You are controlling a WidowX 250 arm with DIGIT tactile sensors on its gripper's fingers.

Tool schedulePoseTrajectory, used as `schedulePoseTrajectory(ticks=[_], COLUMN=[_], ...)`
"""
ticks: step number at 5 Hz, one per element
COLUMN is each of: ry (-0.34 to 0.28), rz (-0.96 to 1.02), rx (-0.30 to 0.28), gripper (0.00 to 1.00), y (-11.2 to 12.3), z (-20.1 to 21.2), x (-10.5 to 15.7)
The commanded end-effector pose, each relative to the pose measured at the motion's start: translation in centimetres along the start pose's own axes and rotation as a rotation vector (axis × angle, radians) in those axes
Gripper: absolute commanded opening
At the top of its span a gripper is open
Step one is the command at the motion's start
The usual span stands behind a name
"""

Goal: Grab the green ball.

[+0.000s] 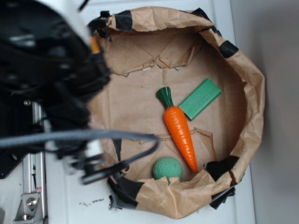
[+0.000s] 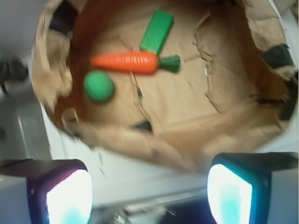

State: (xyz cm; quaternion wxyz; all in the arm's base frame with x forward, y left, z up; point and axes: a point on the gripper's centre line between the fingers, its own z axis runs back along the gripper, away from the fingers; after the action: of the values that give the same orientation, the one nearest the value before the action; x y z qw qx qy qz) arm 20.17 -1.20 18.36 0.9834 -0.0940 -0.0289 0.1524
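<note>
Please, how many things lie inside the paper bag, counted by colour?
Green: 2, the green ball and the green block
Orange: 1, the carrot, which has a dark green top
Total: 3

My arm (image 1: 51, 79) is black and bulky, trailing dark cables (image 1: 117, 154); my fingers' pads (image 2: 69, 198) glow white-cyan in dark frames.

The WidowX arm (image 1: 46, 70) looms dark and out of focus along the left of the exterior view, cables looping beneath it. In the wrist view its pincer (image 2: 149, 193) stands spread wide, the two fingers (image 2: 65, 196) apart at the bottom corners with nothing between them, glowing pale at the pads.
</note>
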Motion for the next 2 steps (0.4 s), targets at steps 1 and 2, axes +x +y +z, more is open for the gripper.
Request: schedulePoseTrajectory(ticks=[1, 2], ry=[0.079, 0.179], rz=[0.352, 0.416], rx=[-0.063, -0.075], gripper=[1.0, 1.0], y=[-1.3, -2.8], z=[-6.9, -9.6], x=[4.5, 3.8])
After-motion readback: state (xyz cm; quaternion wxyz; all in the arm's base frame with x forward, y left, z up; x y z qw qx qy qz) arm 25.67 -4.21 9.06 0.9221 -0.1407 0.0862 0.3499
